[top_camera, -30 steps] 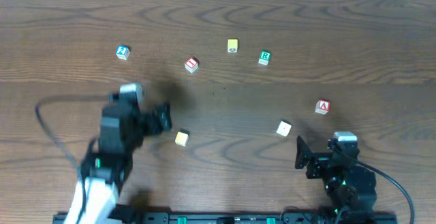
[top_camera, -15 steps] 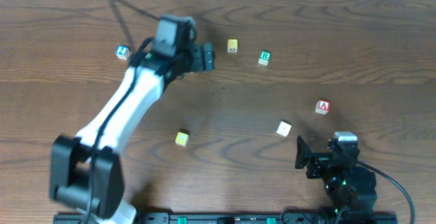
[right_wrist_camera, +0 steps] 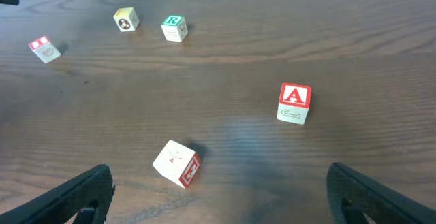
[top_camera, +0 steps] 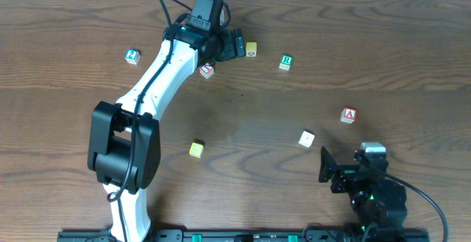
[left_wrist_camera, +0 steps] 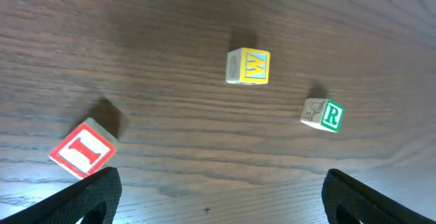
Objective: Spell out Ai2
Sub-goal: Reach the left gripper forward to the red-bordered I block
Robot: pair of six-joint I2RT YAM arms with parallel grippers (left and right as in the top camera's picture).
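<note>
Near the far edge, "I" cube (top_camera: 207, 70): sits askew on the table, just beside the left arm and not held.
"2" cube (top_camera: 132, 56): far left, well apart from the "I".
"A" cube (top_camera: 349, 115): right side, near the right gripper, untouched.
Change: within the last second the left gripper (top_camera: 237, 45) swung from the table's near side out to the far row. It now reaches past the "I", close to the yellow "W" cube (top_camera: 251, 49).
Meaning: probably an approach to the "I"; no letters are lined up yet.
Left fingers: spread wide, empty.
Right gripper (top_camera: 326, 167): spread, empty, unmoved at the near edge.
Hidden: left fingertips are cut off at the bottom of the wrist view. From overhead the arm crowds the "I", whose letter is too small to read there. The "2" appears in neither wrist view.
</note>
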